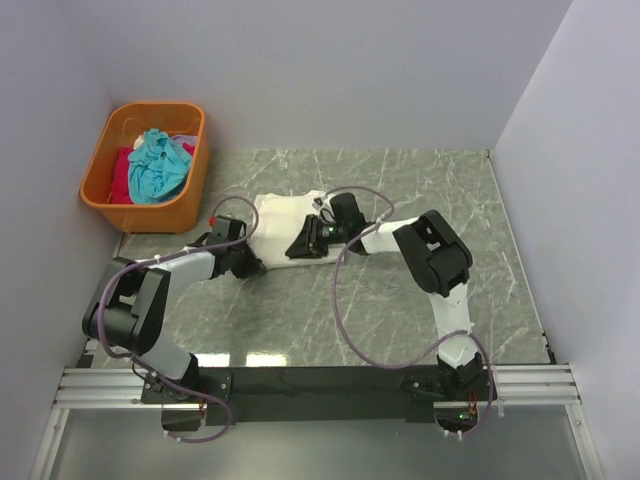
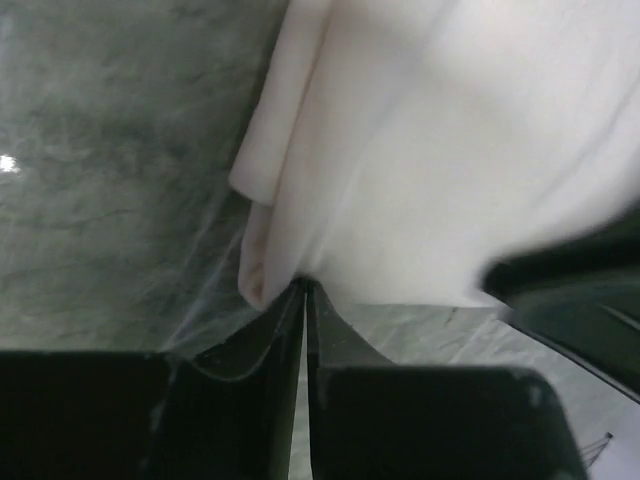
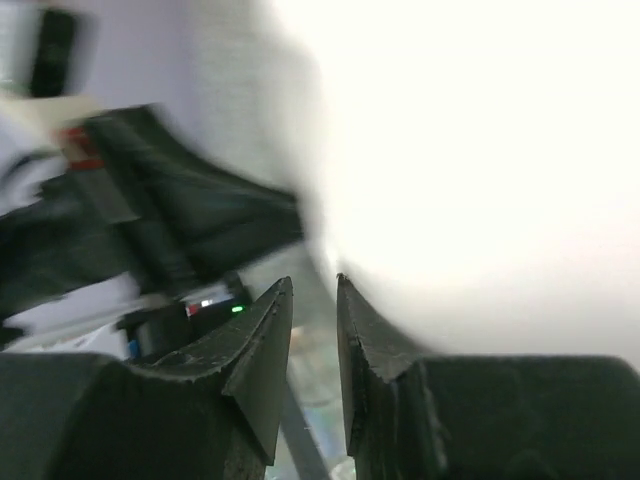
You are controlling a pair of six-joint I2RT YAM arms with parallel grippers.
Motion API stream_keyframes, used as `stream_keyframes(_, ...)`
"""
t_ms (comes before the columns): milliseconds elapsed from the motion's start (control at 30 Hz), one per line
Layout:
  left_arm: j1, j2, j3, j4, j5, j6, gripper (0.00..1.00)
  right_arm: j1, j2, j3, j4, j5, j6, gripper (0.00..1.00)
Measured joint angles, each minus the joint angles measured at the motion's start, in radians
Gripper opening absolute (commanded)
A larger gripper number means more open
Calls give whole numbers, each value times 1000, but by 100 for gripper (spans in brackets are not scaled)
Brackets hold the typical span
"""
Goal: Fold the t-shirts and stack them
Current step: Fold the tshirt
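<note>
The cream t-shirt [image 1: 278, 216] lies partly folded in the middle of the table. My left gripper [image 1: 251, 262] is at its near left corner. In the left wrist view the gripper [image 2: 305, 287] is shut, with the shirt's [image 2: 450, 150] folded edge pinched at the tips. My right gripper [image 1: 303, 243] is at the shirt's near edge. In the right wrist view this gripper [image 3: 314, 285] stands a little open with nothing between the jaws, and the shirt [image 3: 480, 170] lies against the right finger. A teal t-shirt [image 1: 158, 166] and a red one [image 1: 122, 176] lie in the basket.
The orange plastic basket [image 1: 100, 197] stands at the far left corner against the wall. White walls close in the table on the left, back and right. The two grippers are close together over the shirt's near edge.
</note>
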Motion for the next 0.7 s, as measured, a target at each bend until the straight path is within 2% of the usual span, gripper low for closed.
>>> stream_keyframes(100,3,9,-8,30,3,-25,8,-9,37,-27,-19,11,2,31)
stream_keyframes(267,13,-4,-39,60,3,-48,8,-44,4,-105,49,-15,21,31)
stream_keyframes(500,22,-31,-49,31,-2,-49,8,-175,-138,-211,-35,-12,-57,30)
stream_keyframes(700,24,-63,-49,5,-9,-49,9,-254,-109,-292,-6,-40,-47,29)
